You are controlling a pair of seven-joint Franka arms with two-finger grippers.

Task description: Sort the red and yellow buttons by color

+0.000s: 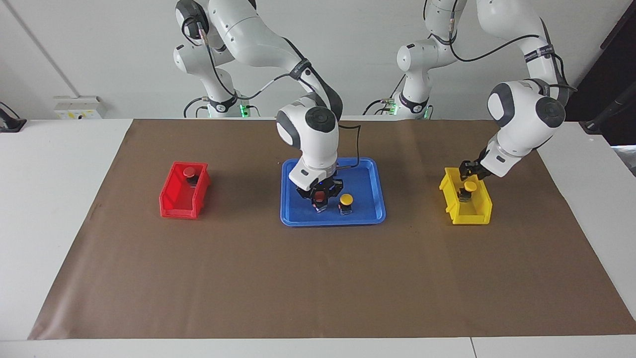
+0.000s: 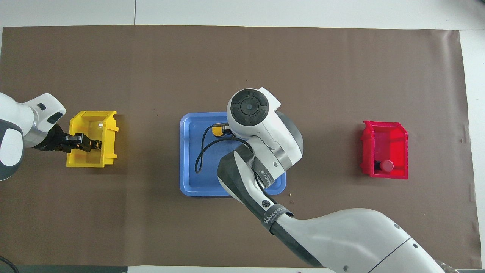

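My right gripper (image 1: 319,198) is down on the blue tray (image 1: 370,175), right at a red button (image 1: 319,199). In the overhead view its wrist hides both of them. A yellow button (image 1: 346,201) stands on the tray beside it and also shows in the overhead view (image 2: 217,131). Another red button (image 1: 189,172) sits in the red bin (image 1: 179,204), seen from above too (image 2: 387,165). My left gripper (image 1: 468,172) is open just above a yellow button (image 1: 470,187) that stands in the yellow bin (image 1: 469,215).
Brown paper (image 1: 318,278) covers the table. The red bin (image 2: 384,132) is toward the right arm's end, the yellow bin (image 2: 108,125) toward the left arm's end, and the tray (image 2: 189,182) lies between them. A black cable (image 2: 201,151) loops over the tray.
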